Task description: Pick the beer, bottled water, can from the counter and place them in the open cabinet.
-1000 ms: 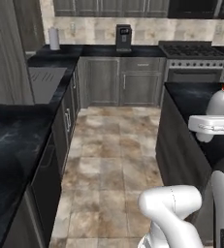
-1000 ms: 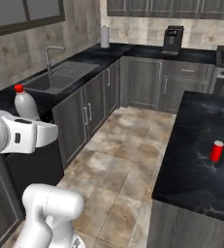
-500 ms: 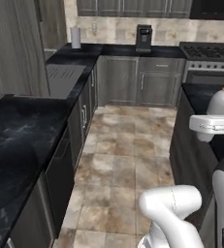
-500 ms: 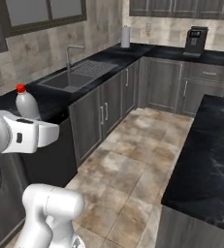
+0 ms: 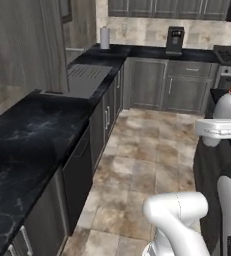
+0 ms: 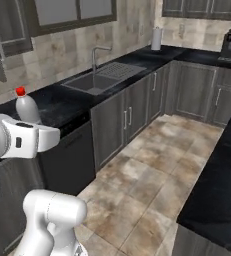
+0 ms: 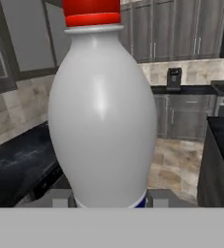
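Observation:
My gripper (image 7: 111, 198) is shut on the bottled water (image 7: 104, 111), a white bottle with a red cap, held upright by its lower body. The bottle (image 5: 226, 107) rides above my white hand (image 5: 214, 129) at the right edge of the left base view. In the right base view the bottle (image 6: 27, 107) and gripper (image 6: 29, 125) hang at the left, in front of the black marble counter (image 6: 62, 102). The beer and the can are out of view. I cannot make out the open cabinet.
The long counter (image 5: 32, 130) runs along the left wall with a sink (image 6: 94, 80) and faucet (image 6: 99, 52). A paper towel roll (image 5: 104, 37) and coffee machine (image 5: 175, 40) stand at the back. An island counter (image 6: 222, 185) is on the right, tiled floor (image 5: 152, 150) between.
The whole picture has shifted: the base has moved and the left counter looms closer. The can has left the right base view. My gripper keeps the bottle as before.

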Robot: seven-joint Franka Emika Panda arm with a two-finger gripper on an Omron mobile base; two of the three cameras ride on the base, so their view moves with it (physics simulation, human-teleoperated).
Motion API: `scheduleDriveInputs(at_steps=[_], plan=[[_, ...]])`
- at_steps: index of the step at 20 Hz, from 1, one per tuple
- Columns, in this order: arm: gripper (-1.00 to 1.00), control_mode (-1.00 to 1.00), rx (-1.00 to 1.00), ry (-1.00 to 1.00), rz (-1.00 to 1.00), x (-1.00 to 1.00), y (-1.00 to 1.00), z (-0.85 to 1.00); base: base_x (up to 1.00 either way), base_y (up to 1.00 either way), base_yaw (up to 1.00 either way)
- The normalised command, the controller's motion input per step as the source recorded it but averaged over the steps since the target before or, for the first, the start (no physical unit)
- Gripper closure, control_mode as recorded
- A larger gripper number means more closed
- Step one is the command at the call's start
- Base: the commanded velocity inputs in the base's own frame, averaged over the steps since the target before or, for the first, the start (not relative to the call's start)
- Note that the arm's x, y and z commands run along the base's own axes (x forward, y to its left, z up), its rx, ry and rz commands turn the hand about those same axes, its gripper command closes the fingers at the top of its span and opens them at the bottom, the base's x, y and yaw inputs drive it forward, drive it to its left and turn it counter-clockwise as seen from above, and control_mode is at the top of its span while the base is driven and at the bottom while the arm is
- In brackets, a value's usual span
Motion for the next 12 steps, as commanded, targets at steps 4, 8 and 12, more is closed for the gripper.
scheduleDriveInputs(at_steps=[4,8,12], plan=[[1.00,1.00,0.00,0.00,0.00,0.00,0.00,0.00,-0.16,0.07,0.39],[1.00,1.00,0.00,0.00,0.00,0.00,0.00,0.00,-0.08,0.08,0.43],[1.00,1.00,0.00,0.00,0.00,0.00,0.00,0.00,-0.03,0.14,0.43]])
